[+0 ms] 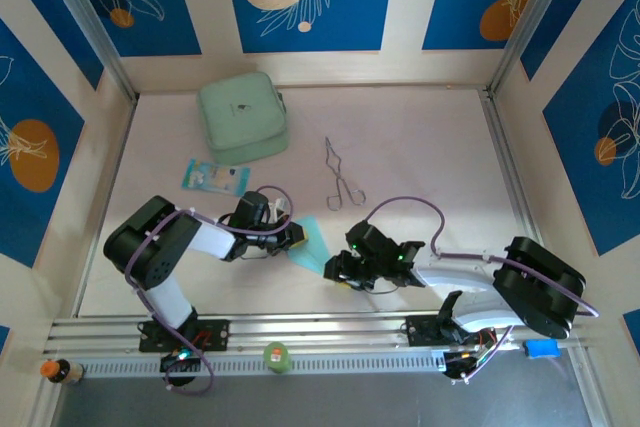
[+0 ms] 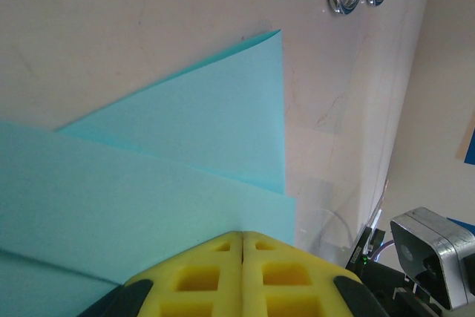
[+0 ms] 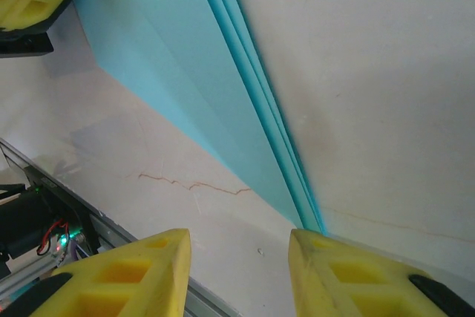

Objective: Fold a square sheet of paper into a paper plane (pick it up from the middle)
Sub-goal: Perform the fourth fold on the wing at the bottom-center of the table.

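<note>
**Left gripper pinned the half-folded sheet while the right stood open at its point**

At the far left of the table (image 1: pixel 430 147) lay a small blue-and-white printed packet (image 1: pixel 215 178). Just behind it sat the mint-green rounded case (image 1: pixel 243 117). The case's lid was closed, so what it held could not be told.

In front of these, the left gripper (image 1: pixel 293 235) reached in toward the table's near middle. In its wrist view the two yellow pads (image 2: pixel 200 276) met along a single seam with no gap, and they sat at the near edge of the cyan paper sheet (image 2: pixel 208 131). Whether they pinched a layer or only bore down on it could not be told. It was probably there as an anchor, to stop the thin sheet sliding while a fold was worked.

The sheet lay flat between the two grippers. It was already creased, with a triangular flap turned over in the left wrist view and several stacked edges running to a sharp tip in the right wrist view. It looked well short of a finished dart.

Metal tongs (image 1: pixel 342 179) lay beyond the sheet, apart from it and untouched.

To the right, the right gripper (image 3: pixel 237 257) was low over the table with its fingers moderately parted and nothing between them. The sheet's tip ended just beside its right-hand finger (image 3: pixel 349 276), which seemed well placed for taking or pressing that point.
</note>
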`<state>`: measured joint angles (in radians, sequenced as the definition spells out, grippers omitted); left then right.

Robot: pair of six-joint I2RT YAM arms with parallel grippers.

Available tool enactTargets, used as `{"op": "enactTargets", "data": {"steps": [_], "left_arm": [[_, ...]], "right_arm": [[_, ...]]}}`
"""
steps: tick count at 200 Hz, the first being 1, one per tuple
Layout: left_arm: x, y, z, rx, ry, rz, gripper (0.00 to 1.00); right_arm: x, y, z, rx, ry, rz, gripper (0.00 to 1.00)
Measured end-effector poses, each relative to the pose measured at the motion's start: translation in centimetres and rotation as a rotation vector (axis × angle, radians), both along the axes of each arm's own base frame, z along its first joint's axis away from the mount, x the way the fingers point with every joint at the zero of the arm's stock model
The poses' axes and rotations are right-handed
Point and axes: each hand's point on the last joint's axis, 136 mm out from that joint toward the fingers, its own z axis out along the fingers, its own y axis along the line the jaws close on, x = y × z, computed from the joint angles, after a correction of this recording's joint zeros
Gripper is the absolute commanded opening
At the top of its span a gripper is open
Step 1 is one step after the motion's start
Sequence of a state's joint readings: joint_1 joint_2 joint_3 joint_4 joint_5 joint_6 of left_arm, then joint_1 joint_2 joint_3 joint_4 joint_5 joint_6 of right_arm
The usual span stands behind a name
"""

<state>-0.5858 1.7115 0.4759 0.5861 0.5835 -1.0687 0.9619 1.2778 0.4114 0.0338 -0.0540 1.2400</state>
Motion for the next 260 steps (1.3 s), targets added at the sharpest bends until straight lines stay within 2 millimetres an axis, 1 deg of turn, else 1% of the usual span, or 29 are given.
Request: {"op": "enactTargets", "data": {"steps": [20,45,50,59,93,113,132,144,171,191,218,260], "left_arm": [[0.1,-0.1,0.0,0.007,0.01,-0.001,0.0],[0.2,-0.1,0.0,0.013,0.018,0.0,0.0],[0.2,-0.1,0.0,0.013,0.019,0.0,0.0],[0.2,-0.1,0.0,0.014,0.02,-0.001,0.0],[0.2,-0.1,0.0,0.016,0.02,-0.001,0.0],[0.1,-0.1,0.0,0.016,0.019,-0.001,0.0],[0.2,-0.1,0.0,0.016,0.019,-0.001,0.0],[0.2,-0.1,0.0,0.017,0.018,0.0,0.0],[0.2,0.0,0.0,0.018,0.017,0.002,0.0],[0.2,0.0,0.0,0.024,0.021,0.003,0.0],[0.1,0.2,0.0,0.042,0.02,0.0,0.0],[0.1,0.2,-0.1,0.045,0.018,-0.004,0.0]], "right_arm": [[-0.2,-0.5,0.3,0.004,-0.003,-0.009,0.4],[-0.2,-1.2,1.2,0.016,-0.019,-0.027,0.4],[-0.2,-1.5,1.3,0.017,-0.022,-0.033,0.42],[-0.3,-2.0,1.3,0.021,-0.024,-0.052,0.44],[-1.0,-4.4,0.4,0.013,-0.025,-0.114,0.45],[-1.1,-5.0,0.7,0.021,-0.04,-0.128,0.45],[-0.9,-4.9,1.5,0.048,-0.064,-0.133,0.45],[-0.8,-4.9,1.7,0.052,-0.072,-0.136,0.45],[-0.8,-5.1,1.3,0.032,-0.067,-0.139,0.45],[-0.9,-4.8,1.4,0.026,-0.067,-0.129,0.46],[-1.1,-4.1,1.4,0.018,-0.061,-0.107,0.46],[-0.9,-2.8,0.4,-0.028,-0.028,-0.083,0.46]]}}
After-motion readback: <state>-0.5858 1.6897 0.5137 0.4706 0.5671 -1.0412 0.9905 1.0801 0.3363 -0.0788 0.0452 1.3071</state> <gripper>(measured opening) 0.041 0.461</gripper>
